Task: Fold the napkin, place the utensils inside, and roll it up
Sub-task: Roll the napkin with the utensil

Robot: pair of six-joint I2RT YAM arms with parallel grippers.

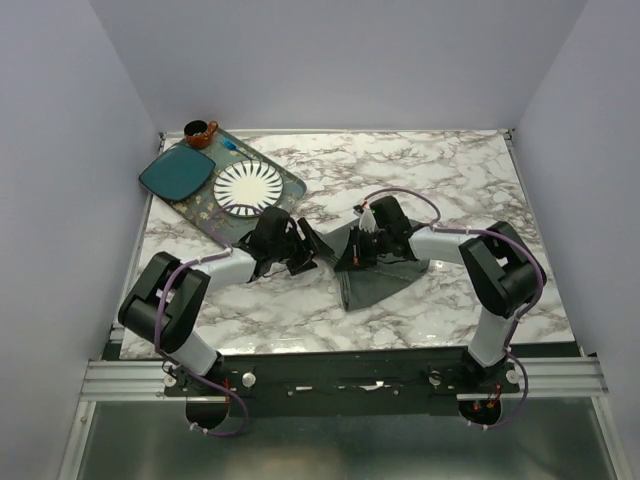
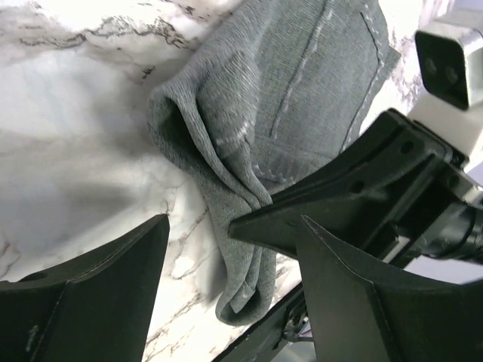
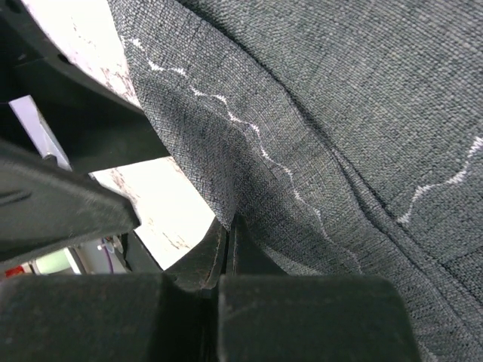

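1. the napkin (image 1: pixel 378 275) is lying near the middle of the marble table (image 1: pixel 450 170), between the two arms. it is partly folded, and its left edge is bunching into a soft, rounded loop, clearest in the left wrist view.
2. the right gripper (image 3: pixel 223 290) is pinching the napkin's edge, jaws together with the cloth running in between them. in the top view the gripped part appears to be standing up off the table.
3. the left gripper (image 2: pixel 234 249) is hovering just over the looped edge with its fingers apart and nothing in them. a finger of the right gripper is crossing its view.
4. a blue utensil is showing on the tray in the top view. the tray (image 1: pixel 292 183) at the far left is carrying a white plate (image 1: pixel 247 187) and a teal plate (image 1: pixel 177 172), well apart from the napkin.
5. handling, as a judgement: the cloth is looking light, limp and coarsely woven, so it is likely to sag wherever it is unsupported, and it is not slippery or fragile. being thin, it is calling for jaws closing almost fully.
6. the best hold is probably a stitched hem or corner, where the cloth is thicker. at the loop, a pinch through both layers should be keeping the fold together.
7. one risk is dragging one layer alone across the marble, which could open the fold.
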